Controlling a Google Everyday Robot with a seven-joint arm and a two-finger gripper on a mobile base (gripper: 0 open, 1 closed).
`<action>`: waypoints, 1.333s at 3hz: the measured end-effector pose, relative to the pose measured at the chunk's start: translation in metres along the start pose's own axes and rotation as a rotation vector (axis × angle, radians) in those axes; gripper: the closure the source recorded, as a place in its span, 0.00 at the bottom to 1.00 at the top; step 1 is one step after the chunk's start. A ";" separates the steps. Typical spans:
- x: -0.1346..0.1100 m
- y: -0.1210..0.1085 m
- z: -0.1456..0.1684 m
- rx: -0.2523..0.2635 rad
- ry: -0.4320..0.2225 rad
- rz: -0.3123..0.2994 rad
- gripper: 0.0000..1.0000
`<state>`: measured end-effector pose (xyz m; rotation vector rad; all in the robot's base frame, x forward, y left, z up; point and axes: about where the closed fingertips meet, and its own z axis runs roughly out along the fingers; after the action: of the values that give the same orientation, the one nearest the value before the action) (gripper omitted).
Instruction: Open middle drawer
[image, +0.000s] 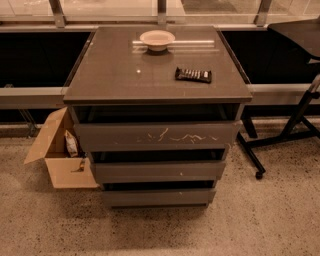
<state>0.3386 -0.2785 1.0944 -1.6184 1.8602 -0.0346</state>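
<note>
While end effector is off-frame | middle drawer (157, 171): flat, smooth grey front

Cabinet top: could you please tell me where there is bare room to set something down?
The cabinet top is bare across its left half, left of the bowl and dark packet, and along the front edge. The back centre and right side are taken. The gripper is not in view.
</note>
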 end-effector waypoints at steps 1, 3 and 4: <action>0.007 0.005 0.037 -0.056 -0.079 -0.009 0.00; 0.014 0.019 0.133 -0.251 -0.264 -0.032 0.00; 0.014 0.019 0.133 -0.251 -0.264 -0.032 0.00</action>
<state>0.3870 -0.2343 0.9758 -1.7257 1.6856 0.3947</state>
